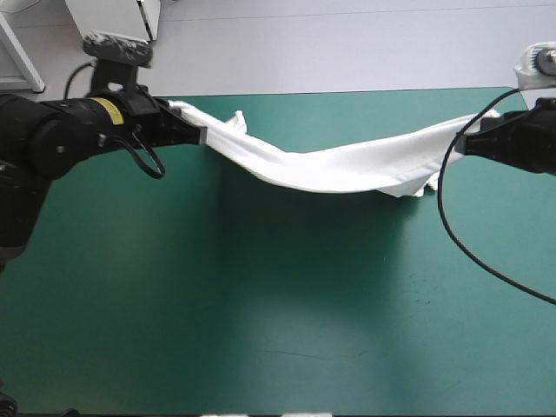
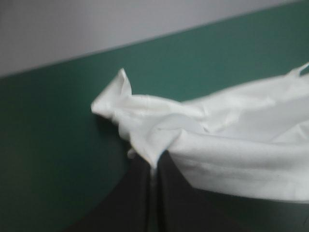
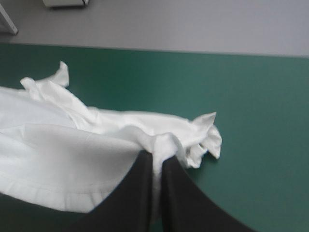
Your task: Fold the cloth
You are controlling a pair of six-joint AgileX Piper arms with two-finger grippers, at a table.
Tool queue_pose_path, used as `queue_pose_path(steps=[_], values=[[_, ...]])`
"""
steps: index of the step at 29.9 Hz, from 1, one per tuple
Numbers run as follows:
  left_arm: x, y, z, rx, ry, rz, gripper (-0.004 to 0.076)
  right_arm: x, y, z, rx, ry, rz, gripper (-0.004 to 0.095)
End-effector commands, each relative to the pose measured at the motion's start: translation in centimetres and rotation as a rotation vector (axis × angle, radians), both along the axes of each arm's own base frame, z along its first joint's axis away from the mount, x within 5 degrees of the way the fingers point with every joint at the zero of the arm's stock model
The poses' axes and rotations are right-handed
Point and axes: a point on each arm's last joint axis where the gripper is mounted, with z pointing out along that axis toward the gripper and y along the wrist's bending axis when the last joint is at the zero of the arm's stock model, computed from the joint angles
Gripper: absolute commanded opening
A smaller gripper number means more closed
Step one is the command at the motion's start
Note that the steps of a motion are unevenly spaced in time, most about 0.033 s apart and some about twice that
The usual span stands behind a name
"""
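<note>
T-shirt (image 1: 330, 165) stretched left to right, sagging midway.

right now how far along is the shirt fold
Done: the T-shirt is lifted, left jaws and right jaws each shut on an end. In hand: it hangs stretched between them over the teal-green table. Left: no fold shows yet; spreading and folding remain.

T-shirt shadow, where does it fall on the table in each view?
High view: a broad soft shadow darkens the teal-green cover beneath the hanging T-shirt, toward the near edge. Left wrist view: the cover is darker under the cloth beside the left pincer. Right wrist view: a dark band under the hem.
</note>
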Motion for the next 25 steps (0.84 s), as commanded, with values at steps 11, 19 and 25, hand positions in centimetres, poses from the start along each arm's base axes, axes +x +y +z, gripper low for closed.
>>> queue_pose_path(steps=[11,19,25], values=[[-11.0,5.6,14.8,-0.243,-0.822,-0.048,-0.0022,-8.6,-0.6,12.3,-0.033,-0.720,0.015,-0.0015],[-14.6,6.1,17.7,-0.383,-1.087,-0.158,-0.0022,-11.9,-0.3,16.1,-0.009,-1.038,0.061,-0.0011],[-14.2,5.9,17.8,-0.375,-1.099,-0.161,-0.0022,-9.9,-0.1,15.8,-0.010,-0.999,0.067,-0.0011]])
